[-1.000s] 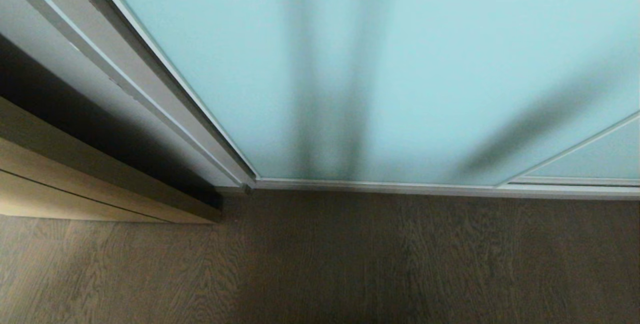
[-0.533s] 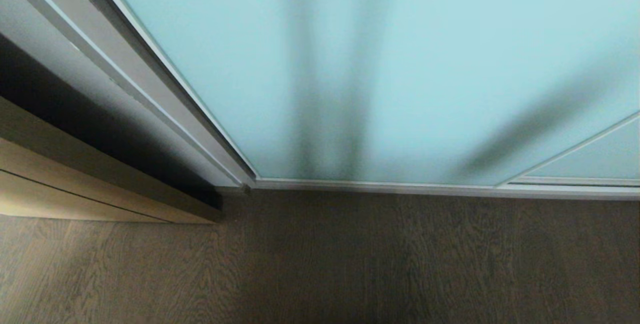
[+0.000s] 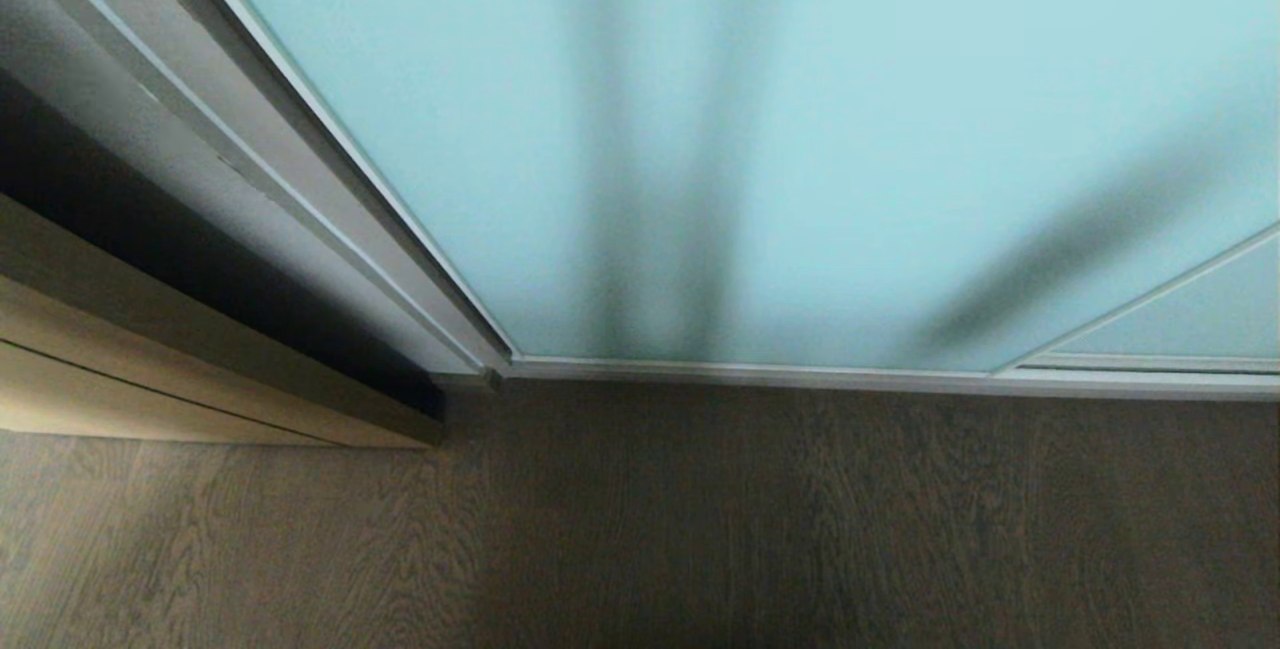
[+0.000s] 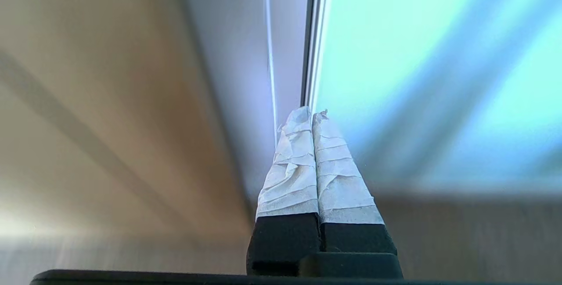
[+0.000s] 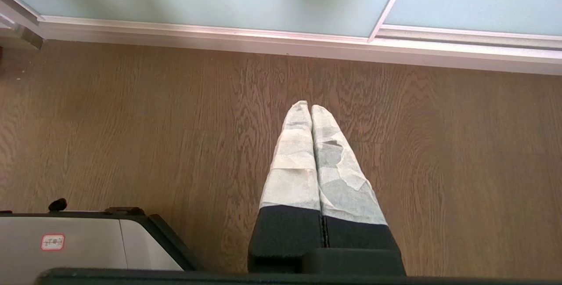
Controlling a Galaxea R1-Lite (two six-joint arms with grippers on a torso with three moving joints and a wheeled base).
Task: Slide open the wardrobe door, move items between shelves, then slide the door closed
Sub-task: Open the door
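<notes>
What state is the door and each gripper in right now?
sliding wardrobe door: closed, frosted panel meeting the frame at its left edge.
left gripper: shut, empty, pointing at the door's left edge.
right gripper: shut, empty, above the wood floor.

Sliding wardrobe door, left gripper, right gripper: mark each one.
sliding wardrobe door (image 3: 800,129), head view, frosted glass panel.
left gripper (image 4: 312,116), left wrist view, between the shut taped tips.
right gripper (image 5: 310,106), right wrist view, between the shut taped tips.
</notes>
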